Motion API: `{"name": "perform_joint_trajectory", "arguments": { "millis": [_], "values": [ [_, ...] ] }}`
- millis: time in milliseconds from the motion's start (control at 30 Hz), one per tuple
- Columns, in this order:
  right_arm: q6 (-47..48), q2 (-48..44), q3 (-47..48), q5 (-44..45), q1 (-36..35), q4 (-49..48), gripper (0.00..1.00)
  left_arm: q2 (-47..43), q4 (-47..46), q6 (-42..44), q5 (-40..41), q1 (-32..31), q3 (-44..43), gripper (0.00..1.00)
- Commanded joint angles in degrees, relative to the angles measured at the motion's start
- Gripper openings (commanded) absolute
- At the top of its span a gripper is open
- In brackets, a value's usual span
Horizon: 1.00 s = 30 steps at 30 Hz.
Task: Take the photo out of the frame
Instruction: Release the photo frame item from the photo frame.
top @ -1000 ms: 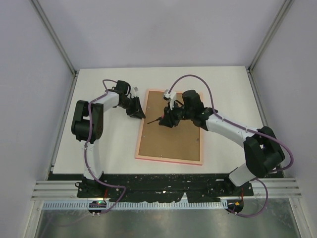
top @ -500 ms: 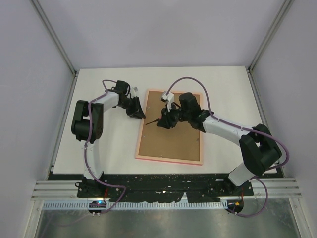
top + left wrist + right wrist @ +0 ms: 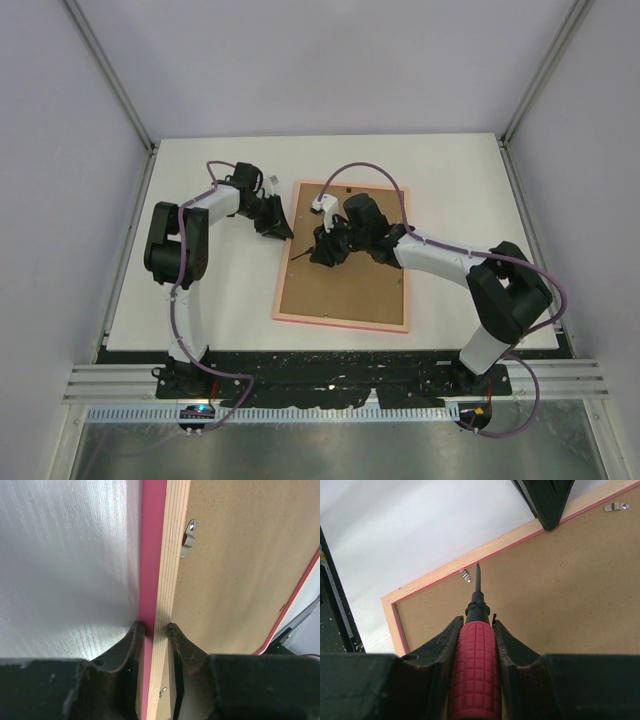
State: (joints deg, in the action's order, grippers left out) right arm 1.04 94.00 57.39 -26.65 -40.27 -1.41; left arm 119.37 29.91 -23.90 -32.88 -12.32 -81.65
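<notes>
The frame (image 3: 340, 322) lies face down on the white table, its paler pink back up, filled by the plain brown backing board (image 3: 350, 285). The photo is hidden beneath the board. My left gripper (image 3: 280, 228) is shut on the frame's left rail (image 3: 152, 555), one finger on each side. My right gripper (image 3: 325, 248) is shut on a red-handled screwdriver (image 3: 475, 655). Its dark tip points at a small metal clip (image 3: 466, 575) by the left rail, just short of it. The left gripper's fingers (image 3: 547, 500) show further along the same rail.
Other metal clips sit on the backing board's edge (image 3: 187, 537) (image 3: 616, 506). The white table (image 3: 220, 300) is bounded by grey walls at left, right and back. A black strip and rails (image 3: 330, 370) run along the near edge.
My right arm has moved left across the backing board, bringing the screwdriver tip close to the clip on the left rail. The left gripper and the frame have not moved.
</notes>
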Motion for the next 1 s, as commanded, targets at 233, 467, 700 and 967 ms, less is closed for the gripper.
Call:
{"name": "perform_joint_trajectory", "arguments": {
  "millis": [233, 467, 700, 967],
  "values": [
    [2.39, 2.86, 6.07, 6.18, -3.85, 1.06, 0.08, 1.39, 0.24, -0.8, 0.72, 0.36, -0.88, 0.2],
    [3.88, 2.77, 6.07, 3.63, -3.94, 3.69, 0.08, 1.39, 0.24, -0.88, 0.89, 0.45, -0.97, 0.2],
    [4.32, 3.65, 7.21, 4.51, -4.64, 4.84, 0.08, 1.48, 0.24, -0.88, 0.72, 0.45, -0.88, 0.2],
    [4.5, 4.7, 8.27, 6.09, -5.43, 5.8, 0.08, 1.48, 0.24, -0.88, 0.8, 0.54, -0.88, 0.2]
  ]
}}
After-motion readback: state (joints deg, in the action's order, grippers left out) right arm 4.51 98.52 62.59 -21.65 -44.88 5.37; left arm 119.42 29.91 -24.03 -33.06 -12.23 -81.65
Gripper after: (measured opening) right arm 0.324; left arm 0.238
